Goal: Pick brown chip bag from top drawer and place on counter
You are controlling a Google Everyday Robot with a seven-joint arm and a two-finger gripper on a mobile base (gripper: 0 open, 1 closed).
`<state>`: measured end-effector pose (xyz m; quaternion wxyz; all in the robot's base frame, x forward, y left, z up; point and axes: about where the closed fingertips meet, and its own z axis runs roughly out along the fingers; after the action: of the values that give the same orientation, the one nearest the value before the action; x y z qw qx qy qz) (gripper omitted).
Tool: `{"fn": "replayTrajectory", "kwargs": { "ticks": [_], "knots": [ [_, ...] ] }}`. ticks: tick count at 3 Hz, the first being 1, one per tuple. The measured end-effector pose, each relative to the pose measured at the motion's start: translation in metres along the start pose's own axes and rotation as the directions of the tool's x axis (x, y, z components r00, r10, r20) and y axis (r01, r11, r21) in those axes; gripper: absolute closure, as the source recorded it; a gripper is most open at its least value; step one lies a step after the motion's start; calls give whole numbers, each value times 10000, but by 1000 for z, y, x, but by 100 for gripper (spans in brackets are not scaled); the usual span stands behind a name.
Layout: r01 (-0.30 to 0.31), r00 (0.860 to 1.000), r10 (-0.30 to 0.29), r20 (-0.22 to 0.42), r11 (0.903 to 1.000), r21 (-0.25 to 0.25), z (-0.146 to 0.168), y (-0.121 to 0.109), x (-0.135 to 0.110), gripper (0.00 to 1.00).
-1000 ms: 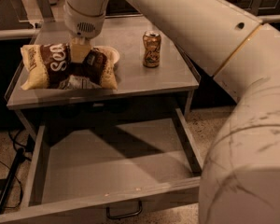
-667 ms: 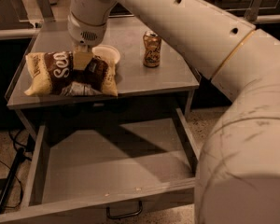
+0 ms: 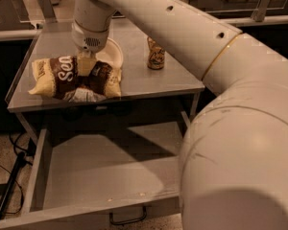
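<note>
The brown chip bag [image 3: 60,76] lies on the front left of the counter [image 3: 149,83], its white lettering facing up. My gripper [image 3: 86,68] comes down from above into the middle of the bag and is shut on it. The bag rests on or just above the counter surface. The top drawer [image 3: 110,171] is pulled out below the counter, and its flat grey bottom holds nothing. Its dark bar handle [image 3: 127,219] shows at the front.
A white bowl [image 3: 113,54] sits just behind the bag, partly hidden by my wrist. A brown can [image 3: 155,54] stands upright at the right of the counter. My big white arm fills the right of the view. A dark pole [image 3: 7,190] leans by the drawer's left side.
The gripper and the bag have come down and slightly toward the counter's front edge. The bag now sits lower and flatter on the counter.
</note>
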<state>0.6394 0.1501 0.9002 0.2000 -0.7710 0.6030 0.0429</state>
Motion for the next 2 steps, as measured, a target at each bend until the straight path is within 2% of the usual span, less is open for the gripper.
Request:
{"fn": "replayTrajectory", "kwargs": {
  "ticks": [2],
  "knots": [
    [439, 9979, -431, -477, 9989, 150, -3, -19, -7, 100]
  ]
}}
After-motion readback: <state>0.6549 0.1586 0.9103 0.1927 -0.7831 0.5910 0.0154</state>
